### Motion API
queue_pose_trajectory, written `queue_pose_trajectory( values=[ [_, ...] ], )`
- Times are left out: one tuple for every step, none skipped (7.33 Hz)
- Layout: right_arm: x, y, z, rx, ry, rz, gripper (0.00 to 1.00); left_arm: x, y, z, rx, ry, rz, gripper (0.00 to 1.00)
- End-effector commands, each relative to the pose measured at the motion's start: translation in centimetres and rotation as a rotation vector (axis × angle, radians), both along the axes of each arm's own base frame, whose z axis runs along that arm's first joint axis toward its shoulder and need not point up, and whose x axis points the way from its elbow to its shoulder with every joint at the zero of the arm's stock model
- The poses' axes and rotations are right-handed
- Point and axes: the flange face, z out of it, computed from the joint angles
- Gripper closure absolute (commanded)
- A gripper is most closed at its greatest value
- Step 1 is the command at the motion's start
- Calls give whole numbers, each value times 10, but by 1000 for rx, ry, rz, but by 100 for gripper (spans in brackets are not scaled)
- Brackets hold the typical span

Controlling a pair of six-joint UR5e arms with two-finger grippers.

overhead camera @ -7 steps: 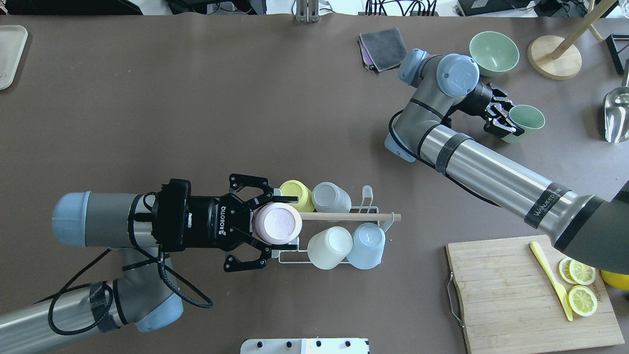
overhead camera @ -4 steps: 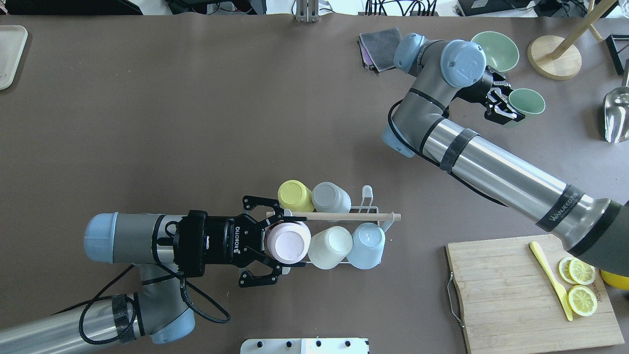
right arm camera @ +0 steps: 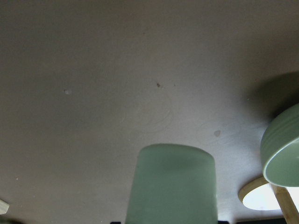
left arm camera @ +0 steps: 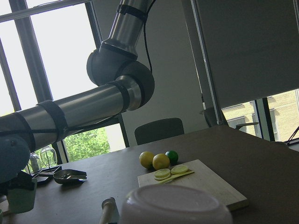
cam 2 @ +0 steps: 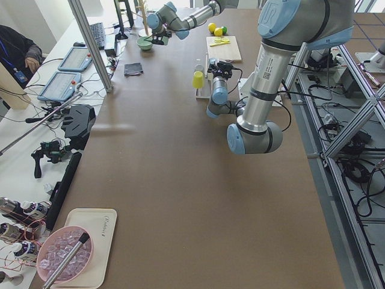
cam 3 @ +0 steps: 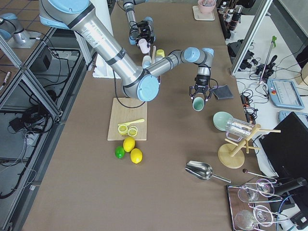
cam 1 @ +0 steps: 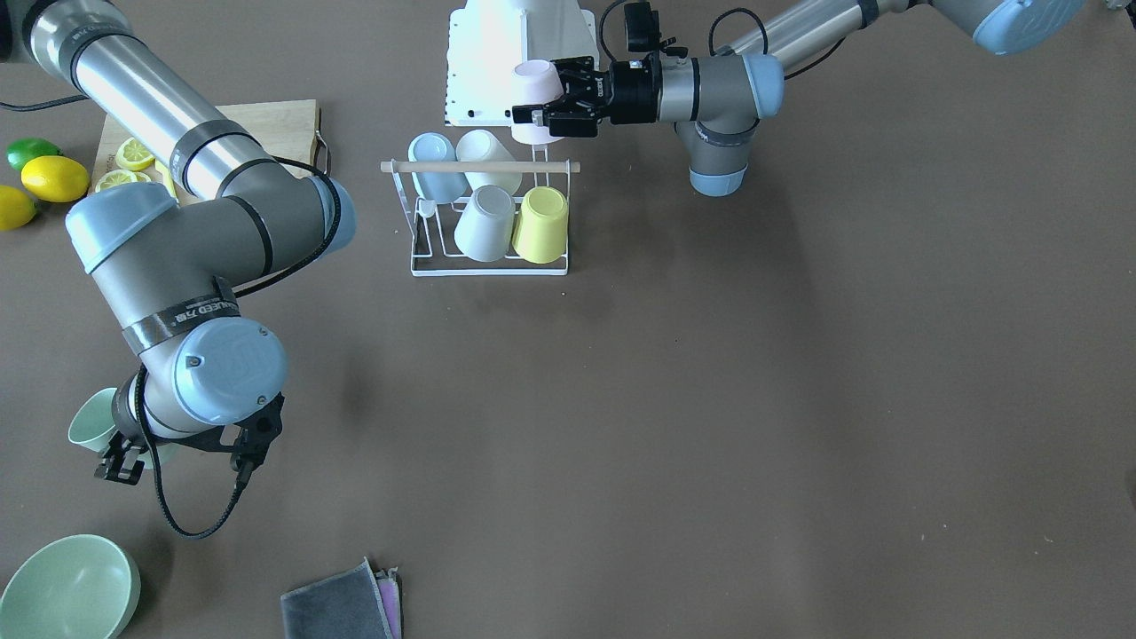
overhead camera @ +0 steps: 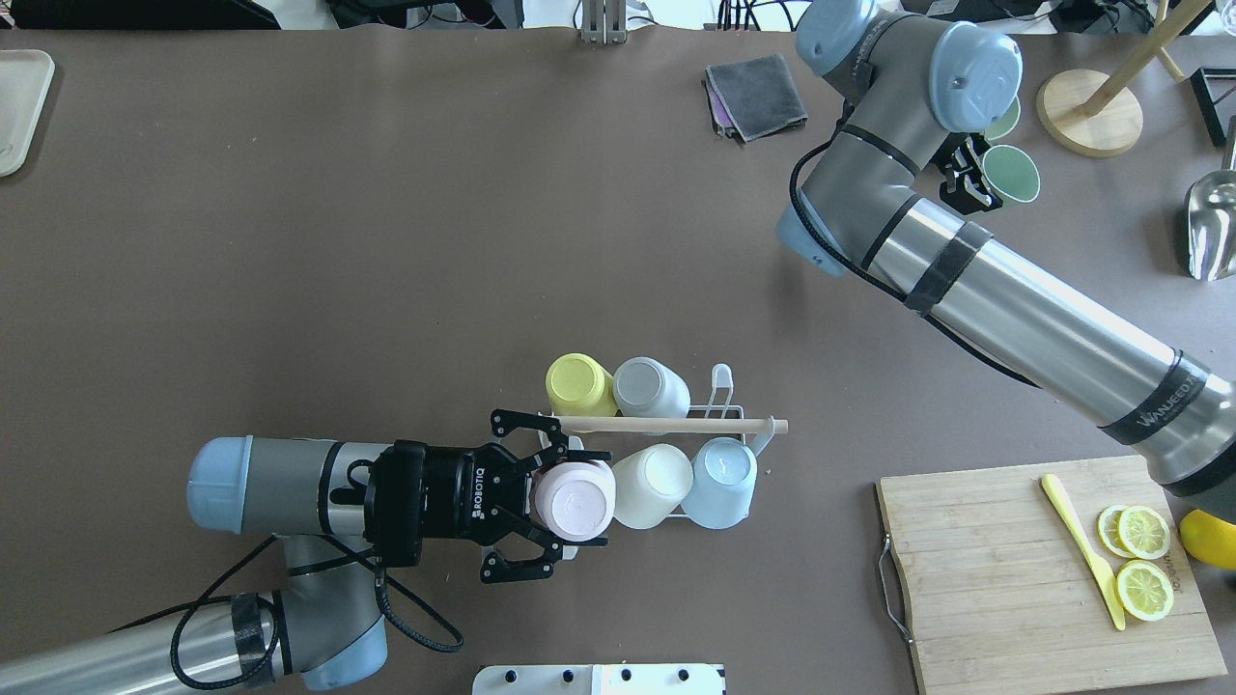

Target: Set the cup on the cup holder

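The cup holder (overhead camera: 719, 386) is a white wire rack with a wooden rod (overhead camera: 676, 425) on top, also in the front view (cam 1: 488, 264). It carries yellow (overhead camera: 576, 383), grey (overhead camera: 649, 386), cream (overhead camera: 649, 485) and light blue (overhead camera: 719, 481) cups, all upside down. My left gripper (overhead camera: 589, 499) is shut on a pink cup (overhead camera: 574, 499), bottom up, at the rack's near left corner beside the cream cup; the wrist view shows its base (left arm camera: 177, 205). My right gripper (overhead camera: 970, 183) is shut on a green cup (overhead camera: 1012, 174), held near the table's far right (right arm camera: 173, 186).
A green bowl (cam 1: 67, 590) sits just beyond the green cup. A folded grey cloth (overhead camera: 756, 94), a wooden stand (overhead camera: 1089, 111) and a metal scoop (overhead camera: 1212, 222) lie at the far right. A cutting board (overhead camera: 1014, 579) with lemon slices is near right.
My left gripper has carried the pink cup right and toward the rack's near row, beside the cream cup. My right arm has swung the green cup farther back, toward the bowl.
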Motion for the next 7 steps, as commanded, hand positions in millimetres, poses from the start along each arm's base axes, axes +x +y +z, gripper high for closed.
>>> queue_pose_trajectory(
  values=[
    [44, -12, -3, 19, -278, 93, 42, 1, 0, 1, -2, -3, 0, 70],
    [64, 11, -4, 24, -393, 95, 41, 1, 0, 1, -2, -5, 0, 69],
    [76, 23, -26, 29, -476, 115, 41, 3, 0, -2, -1, -1, 0, 67],
    [84, 35, -40, -12, -555, 178, 41, 3, -1, -4, -2, 3, 0, 2],
    [84, 43, -59, -19, -651, 244, 41, 2, -3, -5, -8, 6, -10, 1],
    [82, 47, -62, -43, -769, 291, 41, 1, -3, -5, -9, 8, -10, 1],
    [83, 53, -63, -44, -873, 338, 41, -2, -6, -6, -18, 20, -24, 1]
  ],
)
